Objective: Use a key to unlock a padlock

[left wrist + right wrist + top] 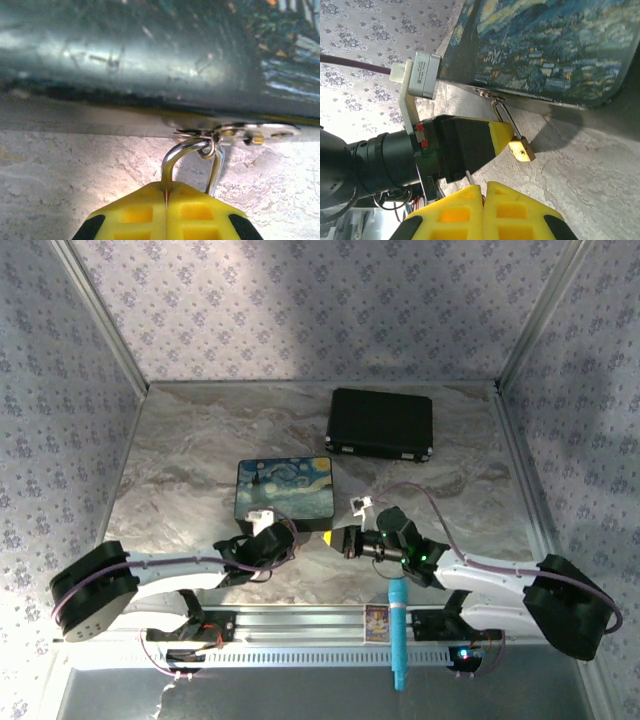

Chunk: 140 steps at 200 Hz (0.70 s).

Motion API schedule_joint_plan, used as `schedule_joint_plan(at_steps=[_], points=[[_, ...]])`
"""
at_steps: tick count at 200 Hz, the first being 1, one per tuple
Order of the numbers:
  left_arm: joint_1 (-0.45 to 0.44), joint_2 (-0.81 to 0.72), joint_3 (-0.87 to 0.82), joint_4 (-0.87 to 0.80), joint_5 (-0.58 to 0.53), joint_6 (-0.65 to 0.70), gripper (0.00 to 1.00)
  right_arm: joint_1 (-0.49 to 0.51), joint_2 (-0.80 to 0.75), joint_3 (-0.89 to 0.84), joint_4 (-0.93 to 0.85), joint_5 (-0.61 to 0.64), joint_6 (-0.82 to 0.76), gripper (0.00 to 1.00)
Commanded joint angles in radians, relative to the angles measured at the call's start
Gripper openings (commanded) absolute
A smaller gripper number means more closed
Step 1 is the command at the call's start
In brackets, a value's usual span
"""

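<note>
The small brass padlock (pixel 521 149) hangs by its silver shackle (pixel 192 160) from the hasp (pixel 235 134) on the front wall of the painted box (pixel 283 490). My left gripper (pixel 165 192) is shut on the padlock, its yellow fingers pinching one leg of the shackle just above the body. The right wrist view shows that gripper (pixel 502 136) beside the brass body. My right gripper (pixel 484 189) is shut on the key (pixel 468 176); only a thin silver sliver pokes out between its fingers, a short way below and left of the padlock. Both grippers (pixel 295 532) (pixel 335 538) meet at the box's front edge.
A black case (pixel 380 423) lies at the back right. A blue pen-like tool (pixel 397 635) and a small card (pixel 377 620) rest on the rail between the arm bases. Marble tabletop (pixel 180 460) surrounds the box, with patterned walls on three sides.
</note>
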<state>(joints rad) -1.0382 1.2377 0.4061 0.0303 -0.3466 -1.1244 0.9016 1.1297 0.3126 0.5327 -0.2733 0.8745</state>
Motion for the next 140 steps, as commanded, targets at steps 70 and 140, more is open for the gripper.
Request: schedule_joint_plan(at_steps=[70, 140], points=[[0.047, -0.12, 0.047, 0.006, 0.152, -0.27, 0.0, 0.128, 0.198, -0.13, 0.365, 0.313, 0.214, 0.0], [0.058, -0.128, 0.032, 0.028, 0.141, -0.371, 0.0, 0.254, 0.563, -0.079, 0.727, 0.447, 0.416, 0.0]])
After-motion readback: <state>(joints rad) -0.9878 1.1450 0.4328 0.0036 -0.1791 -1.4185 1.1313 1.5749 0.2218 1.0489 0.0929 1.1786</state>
